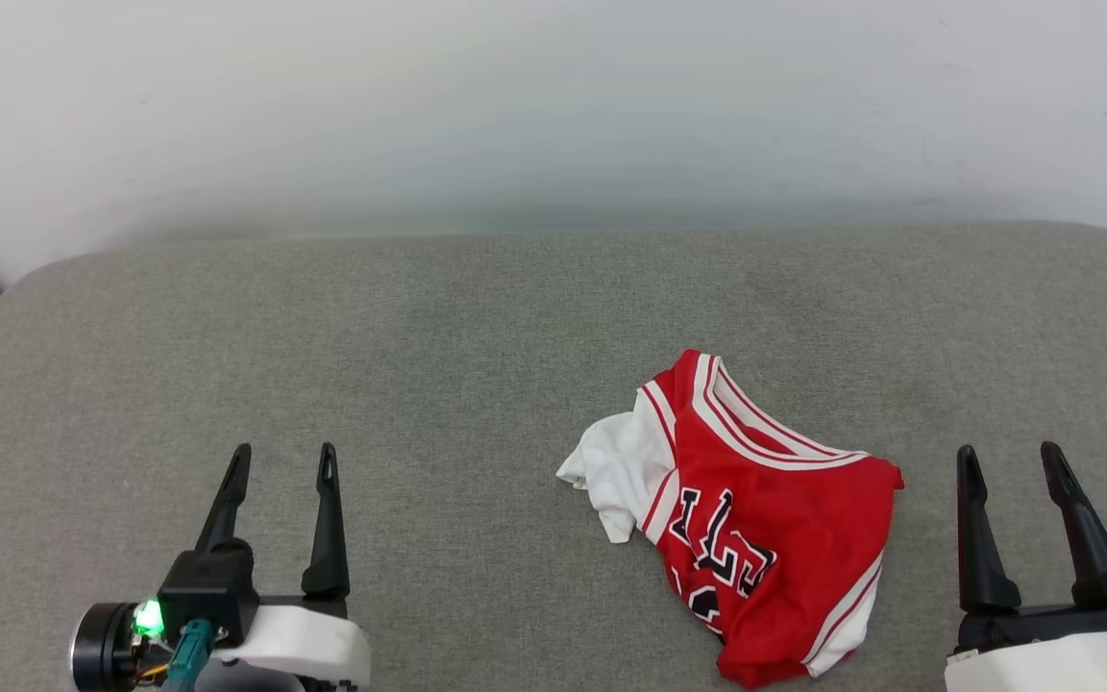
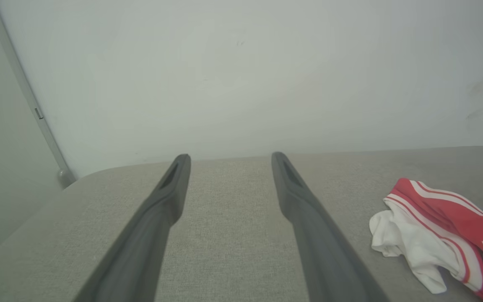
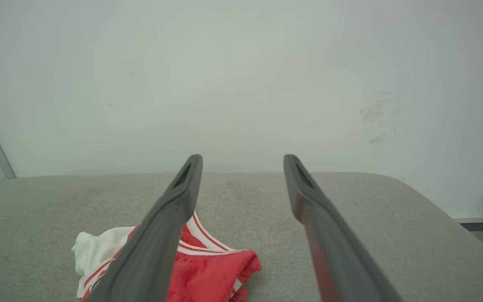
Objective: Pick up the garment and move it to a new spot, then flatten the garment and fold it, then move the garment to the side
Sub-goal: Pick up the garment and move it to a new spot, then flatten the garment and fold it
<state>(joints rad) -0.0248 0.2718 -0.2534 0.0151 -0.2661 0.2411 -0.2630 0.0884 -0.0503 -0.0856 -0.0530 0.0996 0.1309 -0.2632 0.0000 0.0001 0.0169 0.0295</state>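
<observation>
Evidently soft, light, limp garment (image 1: 765, 509), crumpled lower right of centre; likely best pinched at striped trim (image 1: 765, 434). Jaws apart, empty: left gripper (image 1: 284, 452), right gripper (image 1: 1008, 450).

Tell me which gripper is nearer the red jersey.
Right. The right gripper stands just off the garment's right edge; the left gripper is much farther away on its left side.

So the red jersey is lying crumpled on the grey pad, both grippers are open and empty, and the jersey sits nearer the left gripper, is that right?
Not quite. The red jersey sits nearer the right gripper, not the left gripper, as the head view shows. The rest holds: it lies crumpled on the grey pad, and both sets of jaws stand open and empty.
</observation>
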